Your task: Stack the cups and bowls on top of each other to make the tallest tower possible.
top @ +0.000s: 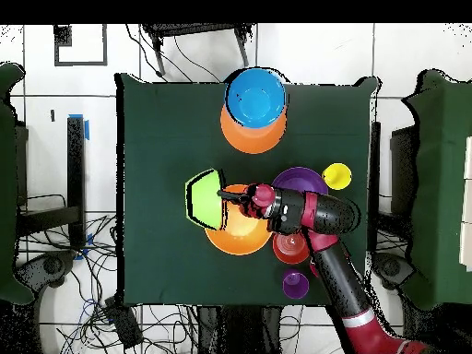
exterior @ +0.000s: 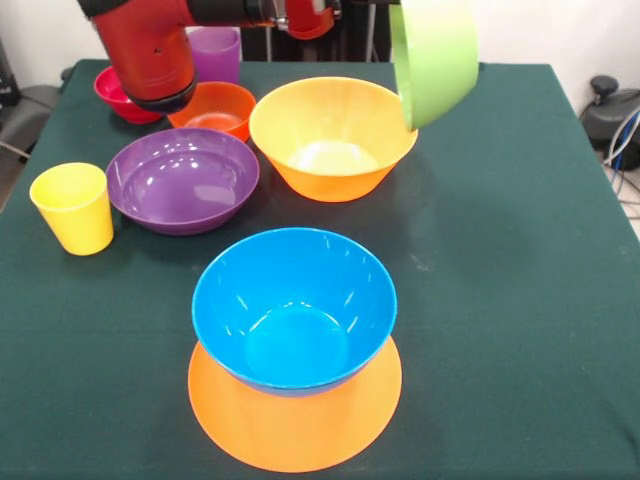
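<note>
My gripper [top: 227, 195] is shut on the rim of the green bowl [exterior: 435, 60], which hangs tilted on its side in the air beside the upright large orange bowl [exterior: 332, 135]. In the overhead view the green bowl [top: 205, 198] is at that orange bowl's [top: 238, 232] edge. The tower is a blue bowl [exterior: 293, 305] sitting upright on an upturned large orange bowl [exterior: 295, 425] at the near edge. The wide purple bowl [exterior: 183, 178], yellow cup [exterior: 73, 207], small orange-red bowl [exterior: 215, 108], pink-red bowl [exterior: 115, 95] and purple cup [exterior: 215, 52] stand on the left. The teal bowl is out of view.
The red arm [exterior: 150, 50] reaches over the small bowls at the far left of the dark green table [exterior: 500, 300]. Cables and chairs [top: 28, 184] lie around the table in the overhead view.
</note>
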Motion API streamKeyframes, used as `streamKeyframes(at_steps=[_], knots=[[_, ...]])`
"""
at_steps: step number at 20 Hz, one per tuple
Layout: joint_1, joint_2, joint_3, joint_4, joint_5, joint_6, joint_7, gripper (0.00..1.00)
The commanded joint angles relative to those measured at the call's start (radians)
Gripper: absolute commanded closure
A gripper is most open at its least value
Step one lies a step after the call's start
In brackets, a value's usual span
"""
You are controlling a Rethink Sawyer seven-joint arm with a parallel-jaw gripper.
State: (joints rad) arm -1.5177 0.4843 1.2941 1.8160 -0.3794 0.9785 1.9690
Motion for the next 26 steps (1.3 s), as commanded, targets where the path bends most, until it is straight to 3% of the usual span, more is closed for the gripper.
streamKeyframes(at_steps=[1,7,18,26], knots=[[0.036,0.002,-0.085,-0.154,0.054,0.104,-0.273,1.0],[0.036,-0.002,-0.089,-0.158,0.069,0.124,-0.268,1.0],[0.057,0.046,-0.121,-0.261,0.089,0.189,-0.364,1.0],[0.064,0.027,-0.122,-0.295,0.097,0.243,-0.356,1.0]])
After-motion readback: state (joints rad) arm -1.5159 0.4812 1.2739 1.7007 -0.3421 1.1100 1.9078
